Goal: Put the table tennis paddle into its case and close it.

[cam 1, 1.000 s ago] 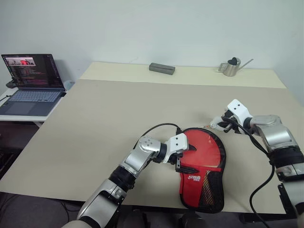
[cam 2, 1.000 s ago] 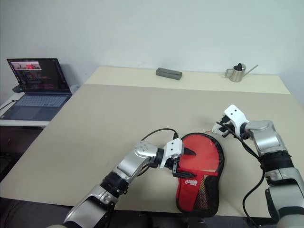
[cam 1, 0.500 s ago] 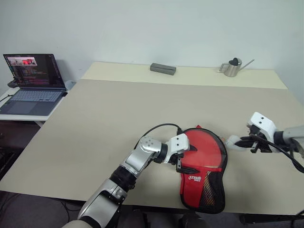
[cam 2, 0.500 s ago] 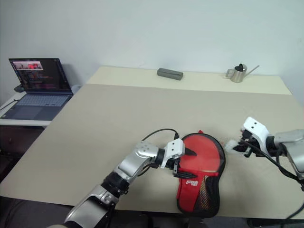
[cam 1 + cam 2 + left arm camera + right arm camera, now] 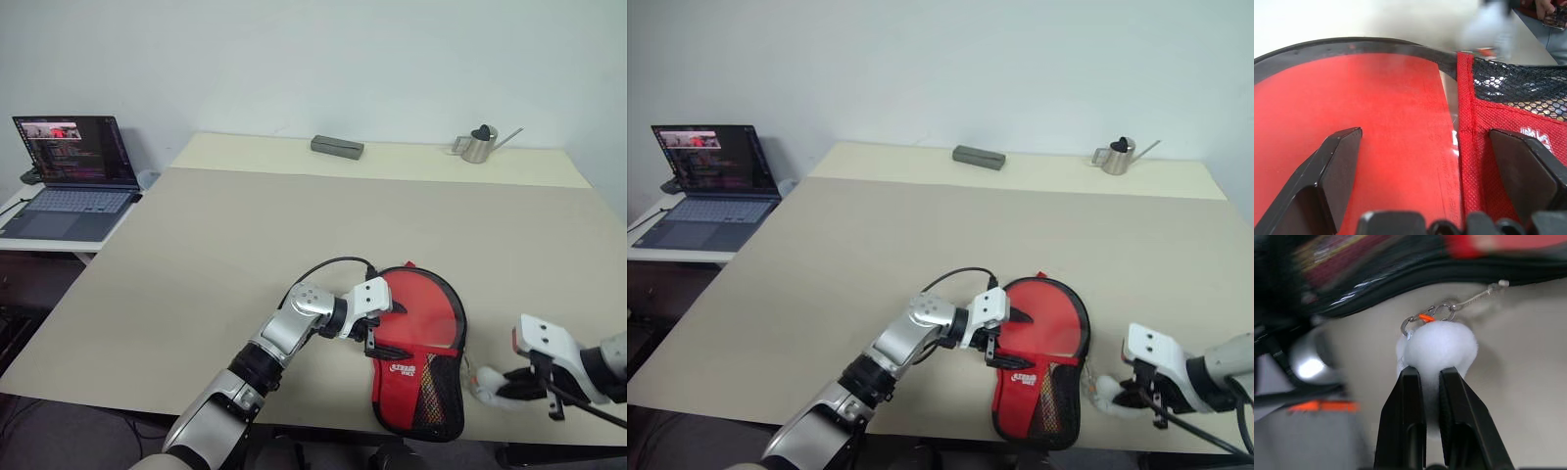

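You get even, soft overhead room light in the head views, bright and flat, no hard glare on the table (image 5: 245, 245). Faint shadows sit just under the left arm and beside the case (image 5: 421, 352). The laptop (image 5: 69, 176) screen glows but stays readable. Head views are sharp across the frame, no obvious edge bending. In the left wrist view the near red surface is crisp, the far background washes out white and blurry. In the right wrist view the pompom (image 5: 1437, 350) is in focus; behind it the case smears with motion blur, with a bright blown-out spot.
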Robot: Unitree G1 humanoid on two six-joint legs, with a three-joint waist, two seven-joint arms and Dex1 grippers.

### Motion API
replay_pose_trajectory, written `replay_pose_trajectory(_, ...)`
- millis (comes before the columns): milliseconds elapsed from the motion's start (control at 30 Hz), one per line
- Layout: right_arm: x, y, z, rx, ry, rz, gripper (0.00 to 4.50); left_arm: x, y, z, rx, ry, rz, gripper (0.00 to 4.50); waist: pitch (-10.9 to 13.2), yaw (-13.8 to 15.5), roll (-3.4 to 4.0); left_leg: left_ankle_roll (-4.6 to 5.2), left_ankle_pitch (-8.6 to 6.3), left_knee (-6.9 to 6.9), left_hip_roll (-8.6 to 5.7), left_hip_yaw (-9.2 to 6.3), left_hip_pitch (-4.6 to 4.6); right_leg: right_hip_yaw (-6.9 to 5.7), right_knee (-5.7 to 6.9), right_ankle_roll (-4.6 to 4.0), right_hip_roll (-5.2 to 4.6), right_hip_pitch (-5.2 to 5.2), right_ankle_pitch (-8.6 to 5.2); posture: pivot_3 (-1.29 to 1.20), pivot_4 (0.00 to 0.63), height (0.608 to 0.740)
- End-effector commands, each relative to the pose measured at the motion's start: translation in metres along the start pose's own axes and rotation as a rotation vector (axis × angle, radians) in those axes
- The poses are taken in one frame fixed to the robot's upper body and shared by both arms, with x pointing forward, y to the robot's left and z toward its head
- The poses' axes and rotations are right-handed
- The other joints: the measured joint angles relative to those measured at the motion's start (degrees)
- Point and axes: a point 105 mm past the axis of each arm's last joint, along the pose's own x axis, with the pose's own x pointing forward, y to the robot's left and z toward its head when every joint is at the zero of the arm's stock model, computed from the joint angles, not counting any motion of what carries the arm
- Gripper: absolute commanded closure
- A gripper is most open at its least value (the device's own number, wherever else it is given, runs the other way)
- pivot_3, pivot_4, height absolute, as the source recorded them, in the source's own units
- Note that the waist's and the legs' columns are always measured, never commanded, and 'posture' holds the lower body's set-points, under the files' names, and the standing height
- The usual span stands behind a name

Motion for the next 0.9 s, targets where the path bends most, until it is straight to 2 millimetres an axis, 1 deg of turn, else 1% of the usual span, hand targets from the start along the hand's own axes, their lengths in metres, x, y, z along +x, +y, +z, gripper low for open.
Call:
replay_pose_trajectory(33, 0.004, 0.029, 0.005, -0.058, -0.001, 0.144, 4.49, 0.006, -0.014, -0.047, -0.118, 0.164, -0.030, 0.00, -0.03, 0.04, 0.01, 0.01, -0.01, 0.00, 0.00, 0.00, 0.00, 0.00, -0.04, 0.00, 0.00, 0.01, 0.00, 0.00, 0.150, 0.740)
replay_pose_trajectory(133, 0.005, 0.044, 0.002, -0.075, 0.007, 0.198, 4.49, 0.008, -0.013, -0.046, -0.113, 0.163, -0.030, 0.00, -0.06, 0.23, 0.01, 0.05, -0.04, -0.02, 0.01, -0.08, 0.00, -0.10, -0.40, 0.02, 0.00, 0.23, 0.01, 0.00, 0.150, 0.740)
replay_pose_trajectory(300, 0.006, 0.062, -0.001, -0.101, 0.020, 0.276, 4.50, 0.009, -0.012, -0.046, -0.110, 0.163, -0.027, 0.00, -0.08, 0.47, -0.02, 0.11, -0.08, -0.01, 0.00, -0.08, -0.01, -0.09, -0.53, 0.07, -0.05, 0.29, 0.03, 0.00, 0.150, 0.740)
replay_pose_trajectory(533, 0.006, 0.072, -0.002, -0.122, 0.023, 0.316, 4.50, 0.009, -0.012, -0.046, -0.103, 0.165, -0.025, 0.00, -0.08, 0.54, -0.02, 0.11, -0.09, -0.01, 0.00, -0.07, 0.00, -0.10, -0.53, 0.06, -0.04, 0.29, 0.03, 0.00, 0.150, 0.740)
replay_pose_trajectory(733, 0.005, 0.082, 0.006, -0.152, 0.006, 0.363, 4.50, 0.009, -0.012, -0.045, -0.100, 0.166, -0.022, 0.00, -0.08, 0.65, -0.03, 0.11, -0.09, -0.02, -0.01, -0.08, -0.01, -0.11, -0.55, 0.06, -0.04, 0.30, 0.03, 0.00, 0.150, 0.740)
replay_pose_trajectory(900, 0.004, 0.090, 0.007, -0.154, 0.011, 0.410, 4.50, 0.010, -0.012, -0.045, -0.098, 0.166, -0.020, 0.00, -0.08, 0.73, -0.03, 0.10, -0.10, -0.02, -0.01, -0.09, -0.01, -0.12, -0.57, 0.06, -0.04, 0.30, 0.03, 0.00, 0.150, 0.740)
